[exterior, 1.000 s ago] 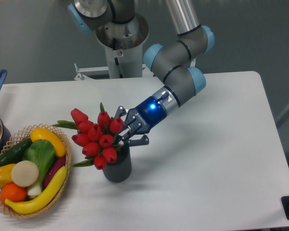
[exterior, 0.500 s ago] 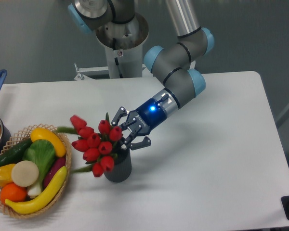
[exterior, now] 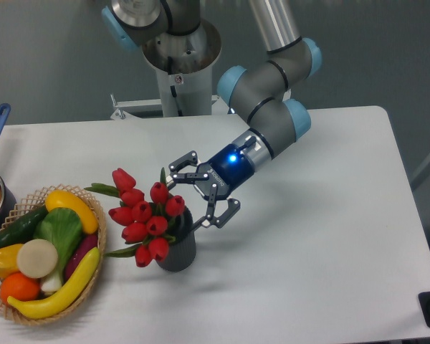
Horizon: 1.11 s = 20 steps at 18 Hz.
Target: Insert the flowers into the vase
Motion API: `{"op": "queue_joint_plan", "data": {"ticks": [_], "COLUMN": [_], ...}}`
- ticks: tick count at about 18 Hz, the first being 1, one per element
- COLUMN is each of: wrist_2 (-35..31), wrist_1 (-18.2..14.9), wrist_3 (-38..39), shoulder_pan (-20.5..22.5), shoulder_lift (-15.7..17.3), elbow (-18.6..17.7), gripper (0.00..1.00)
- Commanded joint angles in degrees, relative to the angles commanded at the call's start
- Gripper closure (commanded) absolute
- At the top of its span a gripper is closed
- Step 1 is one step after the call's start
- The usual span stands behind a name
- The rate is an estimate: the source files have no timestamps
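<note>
Flowers (exterior: 145, 218) stand in the vase (exterior: 176, 251), leaning toward the table's left edge. End effector (exterior: 201, 192) spread wide, holding nothing, just beside them.

The single arm is reaching down from the top of the view and bending at its grey-and-light-blue elbow joints, so that the wrist is slanting down and to the left over the desk (exterior: 322, 236). The wrist section is showing a glowing blue band just behind the pincer (exterior: 201, 192). The pincer is pointing down-left with its two black fingers (exterior: 183, 160) spread wide apart, and nothing is sitting between them.
</note>
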<state>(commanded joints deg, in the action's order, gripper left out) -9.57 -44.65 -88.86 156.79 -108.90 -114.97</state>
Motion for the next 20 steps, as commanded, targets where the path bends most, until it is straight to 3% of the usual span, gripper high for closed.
{"op": "queue_joint_plan", "data": {"ticks": [6,9,12,16,20], "wrist_2": [-12.39,-24.40,-38.38,-50.17,-61.85], "wrist_1": [-0.18,-0.26,-0.26,-0.79,-4.65], "wrist_3": [0.09,0.18,0.53,0.18,-0.09], "shoulder_pan": [9.84,14.49,16.87,20.74,23.12], "shoulder_lift": [4.83,6.85,7.38,8.61,11.51], "elbow": [4.74,7.64,9.93,12.22,13.54], "gripper": [0.00,0.00,0.00,0.00,0.00]}}
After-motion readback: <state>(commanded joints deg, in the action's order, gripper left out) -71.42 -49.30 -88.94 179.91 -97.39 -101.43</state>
